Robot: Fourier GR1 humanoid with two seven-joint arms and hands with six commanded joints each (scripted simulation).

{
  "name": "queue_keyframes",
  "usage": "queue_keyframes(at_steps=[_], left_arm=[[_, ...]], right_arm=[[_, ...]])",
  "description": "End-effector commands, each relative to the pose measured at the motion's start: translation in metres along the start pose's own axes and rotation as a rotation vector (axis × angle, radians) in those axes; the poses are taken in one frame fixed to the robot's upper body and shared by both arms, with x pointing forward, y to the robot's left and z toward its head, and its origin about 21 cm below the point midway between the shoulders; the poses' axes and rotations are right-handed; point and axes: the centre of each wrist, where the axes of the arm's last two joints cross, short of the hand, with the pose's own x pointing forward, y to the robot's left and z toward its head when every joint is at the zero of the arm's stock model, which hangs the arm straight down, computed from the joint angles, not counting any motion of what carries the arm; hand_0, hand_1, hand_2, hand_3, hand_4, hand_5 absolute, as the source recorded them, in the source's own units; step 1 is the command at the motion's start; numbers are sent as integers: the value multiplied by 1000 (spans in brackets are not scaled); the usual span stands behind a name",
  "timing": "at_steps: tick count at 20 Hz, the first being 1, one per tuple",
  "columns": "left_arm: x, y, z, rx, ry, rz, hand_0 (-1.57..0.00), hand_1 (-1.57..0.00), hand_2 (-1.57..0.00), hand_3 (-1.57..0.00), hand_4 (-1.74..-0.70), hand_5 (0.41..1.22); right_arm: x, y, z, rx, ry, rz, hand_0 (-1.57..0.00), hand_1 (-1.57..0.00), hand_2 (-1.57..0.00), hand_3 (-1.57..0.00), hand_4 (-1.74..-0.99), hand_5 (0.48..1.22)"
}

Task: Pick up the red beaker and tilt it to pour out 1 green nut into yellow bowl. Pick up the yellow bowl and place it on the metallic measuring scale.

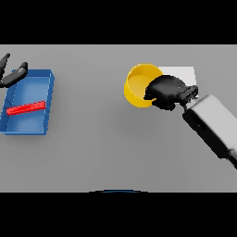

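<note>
Yellow and round, the bowl (139, 85) sits right of centre toward the far side of the grey counter (115, 148), roughly upright, so that its open mouth faces up. The right hand (167, 91), dark and bunched, is curled around the bowl's right-hand rim and wall, so it has hold of the bowl there; its white and grey arm (213, 125) comes in from the lower right edge. Whether the bowl's base touches the counter or hangs just above it cannot be told. No nut can be made out inside the bowl.

Just behind the hand and the bowl's right side lies a pale, flat square, the scale (183, 73); the hand covers its near edge, and the bowl overlaps its left corner.

Well apart from all this, at the left side of the counter, stands a blue tray (50, 99) with low walls. Inside it lies a red piece (26, 108), long and narrow as seen from above, resting at a slight slant across the tray floor; it looks like the beaker lying on its side, though its shape is hard to read.

The left hand (14, 75) shows at the far left edge, over the tray's far left corner, with its fingers spread straight and holding nothing.
</note>
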Motion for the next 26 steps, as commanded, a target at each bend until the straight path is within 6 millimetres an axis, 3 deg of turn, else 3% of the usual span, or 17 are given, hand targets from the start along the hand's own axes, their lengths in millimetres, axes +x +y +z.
queue_keyframes(at_steps=[1,5,9,15,24,26], left_arm=[[3,5,2,6,12,3,1,1,1,1,-826,723],[0,-1,3,-2,30,12,1,1,1,1,-840,737],[2,6,6,12,40,11,1,1,1,1,-852,758],[2,3,12,10,64,17,1,1,1,1,-865,779],[8,3,3,14,86,-3,1,1,1,1,-851,802],[4,3,5,6,76,-2,1,1,1,1,-847,796]], right_arm=[[-9,-4,4,-23,21,6,-1550,-1570,-1504,-1174,-1741,1220],[-39,-6,7,-90,109,-9,-1562,-1570,-1538,-1151,-1741,1221],[-72,-6,9,-121,185,-27,-1567,-1571,-1556,-1155,-1741,1221],[-101,13,3,-113,274,-91,-1570,-1571,-1500,-1181,-1741,1221],[-114,44,-8,-82,311,-156,-1571,-1571,-1380,-1392,-1741,1221],[-118,42,-8,-72,324,-164,-1571,-1571,-1380,-1417,-1741,1221]])
